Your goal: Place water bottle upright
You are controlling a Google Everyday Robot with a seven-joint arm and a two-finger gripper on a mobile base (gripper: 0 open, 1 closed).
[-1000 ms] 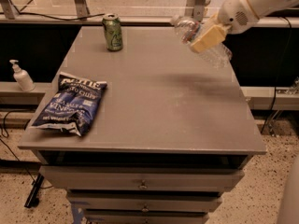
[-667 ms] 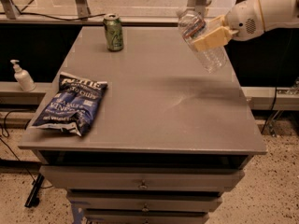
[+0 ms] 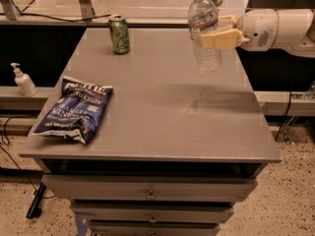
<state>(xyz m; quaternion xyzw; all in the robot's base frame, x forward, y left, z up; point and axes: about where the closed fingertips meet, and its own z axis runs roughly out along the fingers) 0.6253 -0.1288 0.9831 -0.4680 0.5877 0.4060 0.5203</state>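
Across the centre of the frame stands the desk [image 3: 162, 112], a grey unit with a flat matte top. A stack of drawers [image 3: 150, 193] runs along its front at lower centre, and the top drawer shows a dark gap above it. The floor [image 3: 295, 200] at lower right is speckled.

At upper right, the arm [image 3: 280, 28] enters from the right edge. It is white and rounded, lies roughly level and points left.

On the left part of the desk top lies the bag [image 3: 76, 109]. It is blue with white print, flat and crumpled, and its lower end is close to the front-left edge.

The bottle [image 3: 207, 58] is right of centre in the upper frame, over the far right part of the desk top. It is clear and ribbed, with the white cap uppermost and the label band just below the shoulder. It is close to upright with a slight lean. Its base appears raised off the surface, and a soft shadow lies on the desk nearer the viewer.

The tool [image 3: 209, 32] sits at the arm's left end, clenched around the bottle's middle. One tan finger crosses in front of the bottle, below the label.

The can [image 3: 119, 33] is green. It stands upright on the far left part of the desk top, well apart from both bottle and bag.

The pump bottle [image 3: 22, 80] is small and white. It stands at the left edge of the frame, on a lower ledge off the desk.
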